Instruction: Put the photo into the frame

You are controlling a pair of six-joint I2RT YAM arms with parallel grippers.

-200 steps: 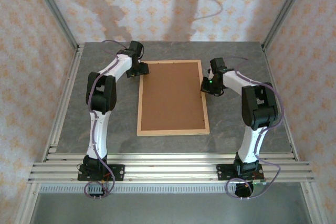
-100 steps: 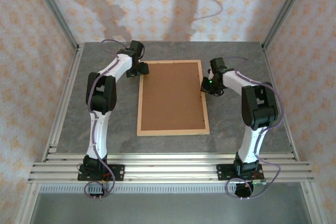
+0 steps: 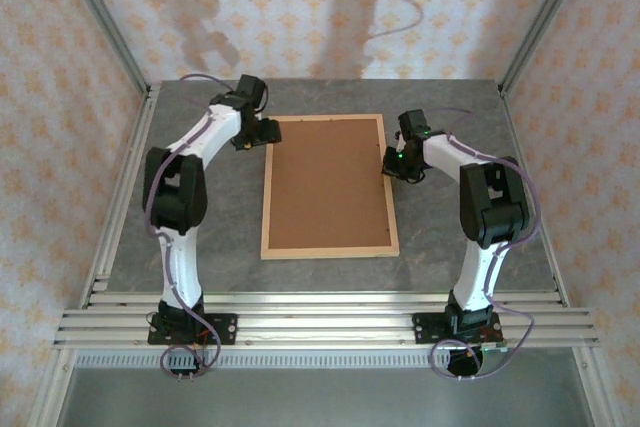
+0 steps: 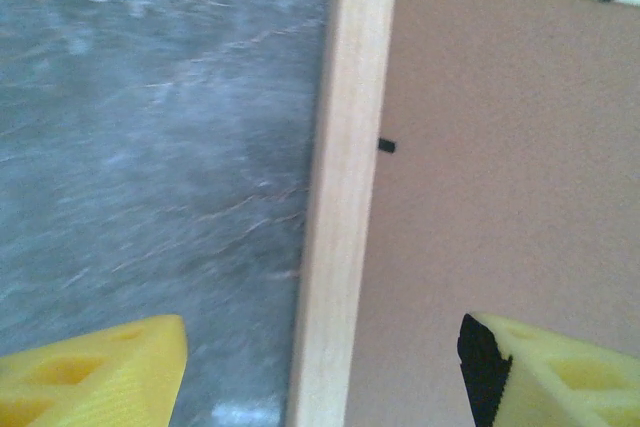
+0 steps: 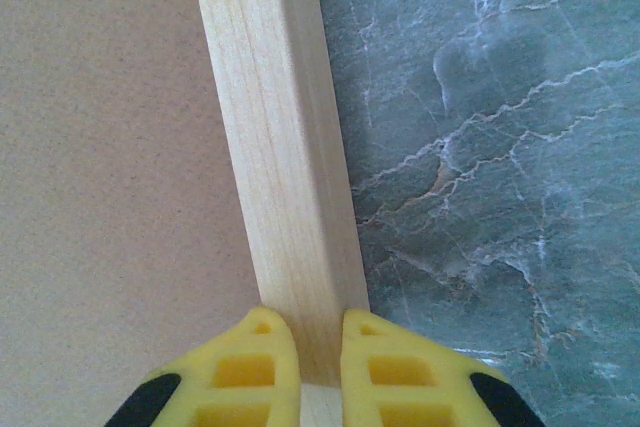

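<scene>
The frame (image 3: 266,197) is laid flat on the table (image 3: 232,247) with its brown backing board (image 3: 328,182) turned upward. The left gripper (image 4: 322,335) is held wide open astride the left rail near the far corner, with nothing grasped. The right gripper (image 5: 320,325) is seen almost closed, its fingertips set together over the right rail, with nothing clamped between them.

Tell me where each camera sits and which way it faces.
Top: high behind the arm bases, looking down at the table and frame; both arms show.
Left wrist: looks down on the frame's left rail; open left gripper straddles it.
Right wrist: looks down on the right rail; shut right gripper over it.
Shared: both wrist views show the brown board.
</scene>
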